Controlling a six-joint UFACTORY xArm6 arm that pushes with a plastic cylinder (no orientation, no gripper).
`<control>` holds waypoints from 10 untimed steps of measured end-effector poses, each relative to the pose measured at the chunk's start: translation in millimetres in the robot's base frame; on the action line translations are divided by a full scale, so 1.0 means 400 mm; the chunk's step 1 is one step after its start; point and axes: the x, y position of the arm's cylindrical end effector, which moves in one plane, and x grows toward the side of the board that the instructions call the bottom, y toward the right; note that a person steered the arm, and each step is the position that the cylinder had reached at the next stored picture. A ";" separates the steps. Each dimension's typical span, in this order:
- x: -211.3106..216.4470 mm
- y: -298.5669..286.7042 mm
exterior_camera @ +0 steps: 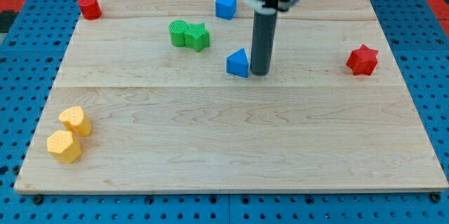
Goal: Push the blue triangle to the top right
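The blue triangle [238, 63] lies on the wooden board [231, 147], a little above the board's middle. My tip [260, 74] rests on the board right beside the triangle, on its right side, touching or nearly touching it. The dark rod rises from there to the arm's head at the view's top.
A blue cube [225, 5] sits near the top edge, left of the rod. A green block [179, 33] and a green star [198, 37] touch at upper left. A red cylinder [89, 5] is top left, a red star [363, 60] right. Two yellow blocks [75, 121] [64, 146] lie bottom left.
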 end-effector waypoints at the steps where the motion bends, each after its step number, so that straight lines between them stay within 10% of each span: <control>1: 0.072 -0.068; 3: -0.193 -0.090; 10: -0.473 0.134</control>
